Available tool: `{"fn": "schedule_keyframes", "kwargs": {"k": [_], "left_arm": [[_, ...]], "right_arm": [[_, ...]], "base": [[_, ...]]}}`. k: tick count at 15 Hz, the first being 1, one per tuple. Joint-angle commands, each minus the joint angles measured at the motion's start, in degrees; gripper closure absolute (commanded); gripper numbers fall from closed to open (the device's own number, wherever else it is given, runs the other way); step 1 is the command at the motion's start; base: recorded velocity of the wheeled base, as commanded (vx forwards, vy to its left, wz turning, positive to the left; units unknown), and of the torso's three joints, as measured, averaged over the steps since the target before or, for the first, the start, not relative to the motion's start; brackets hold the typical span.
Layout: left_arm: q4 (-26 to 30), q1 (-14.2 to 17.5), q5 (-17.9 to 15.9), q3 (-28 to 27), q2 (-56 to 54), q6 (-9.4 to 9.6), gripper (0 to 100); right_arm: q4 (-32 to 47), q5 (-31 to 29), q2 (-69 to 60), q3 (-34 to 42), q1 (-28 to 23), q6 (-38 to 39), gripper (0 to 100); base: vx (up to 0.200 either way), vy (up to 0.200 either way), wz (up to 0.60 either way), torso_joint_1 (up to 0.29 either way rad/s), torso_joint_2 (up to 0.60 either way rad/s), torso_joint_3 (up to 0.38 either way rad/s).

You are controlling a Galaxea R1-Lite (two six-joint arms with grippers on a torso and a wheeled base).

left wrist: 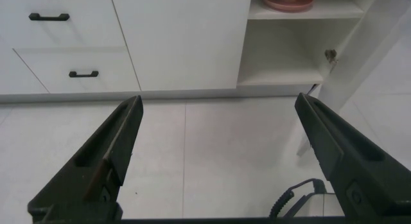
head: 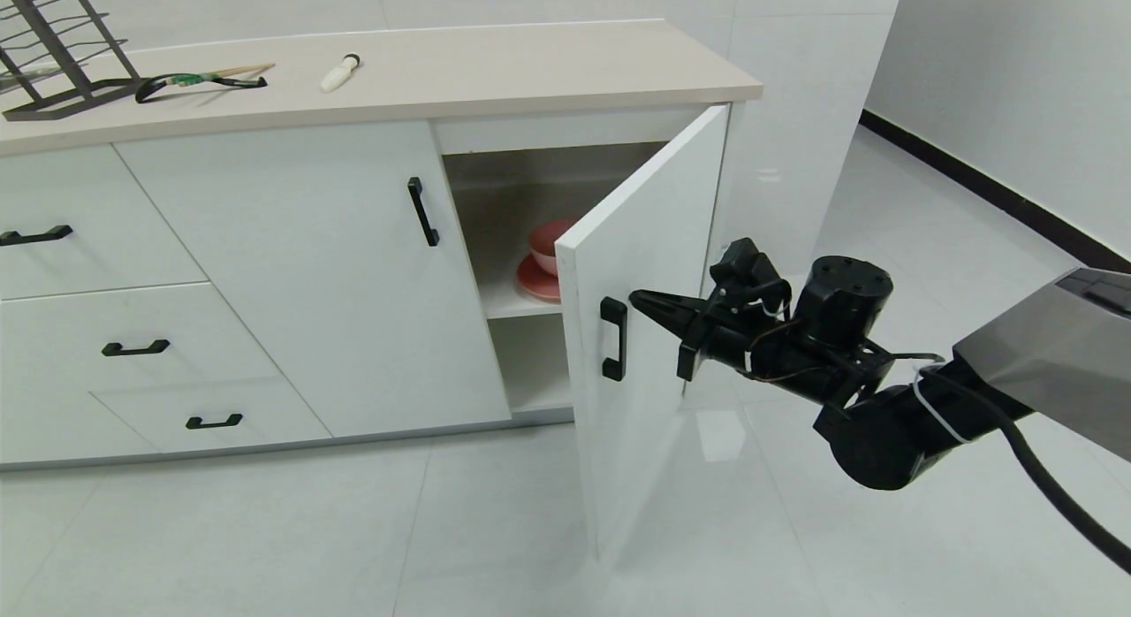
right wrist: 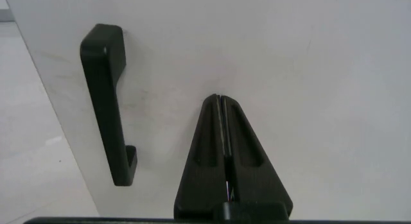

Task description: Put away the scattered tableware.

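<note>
Right pincer (head: 640,297), pressed together, stood at the open white cabinet door (head: 649,210), just right of its black bar handle (head: 613,338). Left pincer (left wrist: 218,102) hung spread. Wooden chopsticks (head: 243,70) lay on the far beige desk (head: 530,60). We judged the tip might skid on the smooth panel and snag the handle.

Right tool (head: 640,297) closed; left tool (left wrist: 218,101) spread wide.

White door (head: 649,352), smooth with a soft sheen, and its handle (head: 613,338) is matt black. Floor (head: 795,529) tiles gleam, glossy and reflective. Desk (head: 530,60) top is beige and matt. Rack (head: 79,96) of dark metal wire. Pink bowl (head: 550,241) looks smooth.
</note>
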Motion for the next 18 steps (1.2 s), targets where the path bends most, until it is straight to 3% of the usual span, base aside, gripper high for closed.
{"fn": "schedule_keyframes", "kwargs": {"k": [1, 7, 12, 13, 16, 17, 18], "left_arm": [[0.0, 0.0, 0.1, 0.0, 0.0, -0.02, 0], [0.0, 0.0, 0.0, 0.0, 0.0, -0.02, 0], [0.0, -0.1, 0.0, 0.0, 0.0, -0.02, 0], [0.0, -0.1, 0.0, 0.0, 0.0, -0.02, 0], [0.0, -0.1, 0.1, 0.0, 0.0, -0.10, 0], [0.0, -0.1, 0.0, 0.0, 0.0, -0.10, 0], [0.0, -0.1, 0.0, 0.0, 0.0, -0.10, 0]], "right_arm": [[-0.3, 0.0, 3.1, -2.7, 0.8, 0.2, 100], [-0.8, -0.2, 11.0, -12.1, 1.7, 4.1, 100], [-0.9, -0.2, 11.2, -13.7, 1.4, 4.1, 100], [-0.9, -0.2, 9.3, -12.7, 1.0, 4.1, 100], [-1.4, -0.1, -2.3, 0.8, -1.4, 3.8, 100], [-1.5, -0.1, -3.0, 1.5, -1.5, 3.7, 100], [-1.6, -0.1, -11.6, 8.5, -1.9, 3.6, 100]], "base": [[0.000, 0.000, 0.00, 0.000, 0.00, 0.000], [0.000, 0.000, 0.00, 0.000, 0.00, 0.000], [0.000, 0.000, 0.00, 0.000, 0.00, 0.000], [0.000, 0.000, 0.00, 0.000, 0.00, 0.000], [0.000, 0.000, 0.00, 0.000, 0.00, 0.000], [0.000, 0.000, 0.00, 0.000, 0.00, 0.000], [0.000, 0.000, 0.00, 0.000, 0.00, 0.000]]}}
